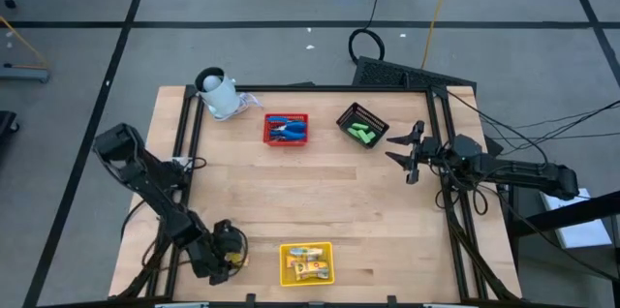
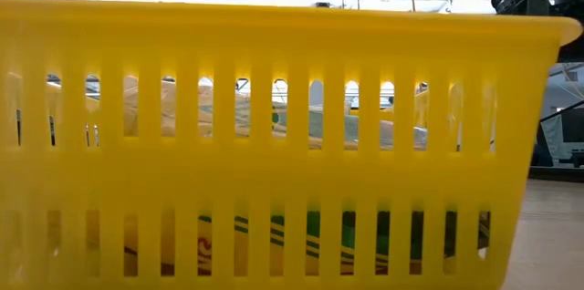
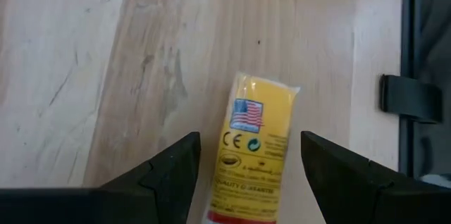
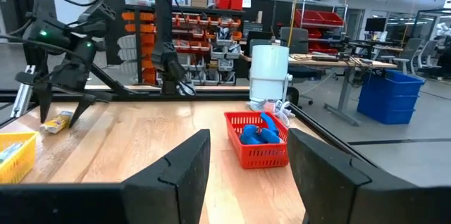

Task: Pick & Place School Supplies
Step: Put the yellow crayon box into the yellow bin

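Note:
A yellow packet (image 3: 259,136) lies flat on the wood near the table's near-left corner. My left gripper (image 3: 250,141) hangs over it, open, one finger on each side and clear of it; in the high view that gripper (image 1: 231,255) hides most of the packet. More yellow packets (image 1: 308,264) lie in the yellow basket (image 1: 286,274). Blue-handled tools (image 1: 285,131) rest in the red basket (image 1: 286,118). Green blocks (image 1: 362,135) sit in the black basket (image 1: 349,114). My right gripper (image 1: 390,148) waits open by the right edge, facing the red basket (image 4: 257,155).
A white cylindrical object (image 1: 219,93) stands at the far-left corner. Black frame rails (image 1: 186,143) run along the table's left and right sides. The yellow basket (image 2: 274,98) fills the low view. Bare wood lies in the table's middle, between the baskets.

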